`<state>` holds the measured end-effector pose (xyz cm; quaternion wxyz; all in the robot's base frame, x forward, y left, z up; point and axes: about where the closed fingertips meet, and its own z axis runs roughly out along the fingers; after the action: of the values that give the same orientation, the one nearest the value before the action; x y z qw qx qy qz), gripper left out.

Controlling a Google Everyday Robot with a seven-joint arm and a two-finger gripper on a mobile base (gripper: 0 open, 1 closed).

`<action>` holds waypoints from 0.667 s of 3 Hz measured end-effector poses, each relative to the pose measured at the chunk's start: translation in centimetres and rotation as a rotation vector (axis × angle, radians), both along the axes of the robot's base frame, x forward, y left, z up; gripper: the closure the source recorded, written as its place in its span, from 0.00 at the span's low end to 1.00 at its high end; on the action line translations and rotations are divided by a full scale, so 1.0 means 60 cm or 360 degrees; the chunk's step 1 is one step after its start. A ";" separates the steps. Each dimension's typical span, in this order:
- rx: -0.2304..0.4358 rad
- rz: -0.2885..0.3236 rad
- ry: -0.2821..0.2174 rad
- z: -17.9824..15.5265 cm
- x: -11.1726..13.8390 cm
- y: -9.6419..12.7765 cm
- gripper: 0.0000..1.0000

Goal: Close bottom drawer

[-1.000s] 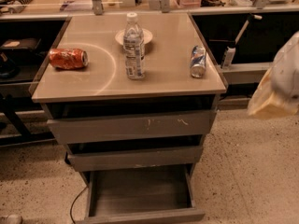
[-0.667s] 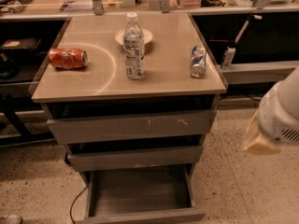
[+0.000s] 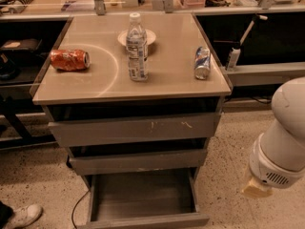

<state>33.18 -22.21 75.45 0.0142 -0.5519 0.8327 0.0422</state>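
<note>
The bottom drawer of the grey wood-grain cabinet stands pulled far out toward me. Its shallow box is empty, and its plain front lies at the lower edge of the view. The middle drawer front and the top drawer front above it stick out only a little. My white arm hangs at the right edge. The gripper shows only as a pale tip under the arm, to the right of the open drawer and apart from it.
On the cabinet top lie a tipped orange can, an upright water bottle, a white bowl behind it and a tipped blue can. Dark shelving flanks the cabinet. A cable and a shoe lie on the speckled floor at left.
My arm has dropped from beside the cabinet top to low at the right, level with the lower drawers. The drawers and the things on top have not moved.
</note>
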 end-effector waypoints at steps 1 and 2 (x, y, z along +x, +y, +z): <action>0.0000 0.0000 -0.0002 0.001 0.001 0.000 1.00; 0.0020 -0.0040 0.0093 -0.078 -0.025 0.022 1.00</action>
<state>31.70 -20.91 70.80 -0.0060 -0.5397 0.8395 0.0633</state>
